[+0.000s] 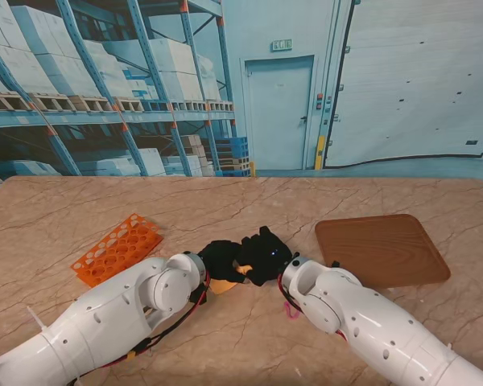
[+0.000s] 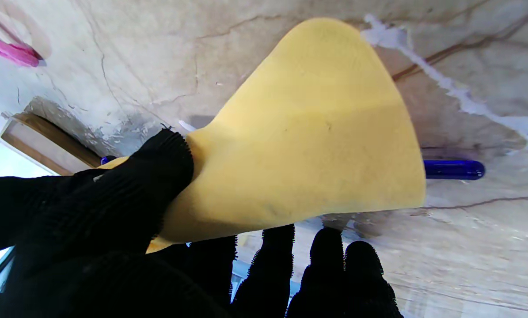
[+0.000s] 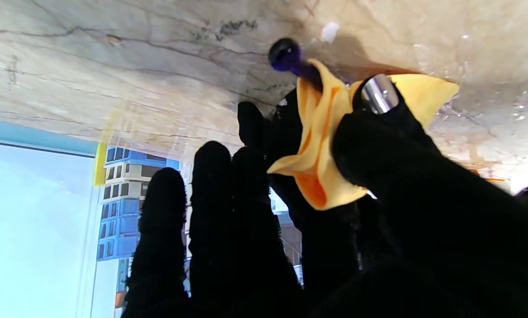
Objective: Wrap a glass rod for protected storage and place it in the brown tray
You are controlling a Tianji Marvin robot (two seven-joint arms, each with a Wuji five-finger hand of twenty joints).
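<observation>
Both black-gloved hands meet at the table's middle. My left hand (image 1: 219, 259) is closing on a yellow cloth (image 2: 308, 132) between thumb and fingers, and a corner of the cloth (image 1: 223, 284) shows under it. A blue glass rod (image 2: 453, 169) is held above the table with one end sticking out past the cloth. My right hand (image 1: 266, 254) grips the bunched cloth (image 3: 321, 132) with thumb and forefinger, and the rod's rounded tip (image 3: 285, 54) pokes out of the fold. The brown tray (image 1: 381, 250) lies to the right, holding nothing.
An orange tube rack (image 1: 117, 248) lies on the marble table to the left of the hands. A pink cable (image 1: 291, 310) loops by the right wrist. The table's far edge meets a warehouse backdrop.
</observation>
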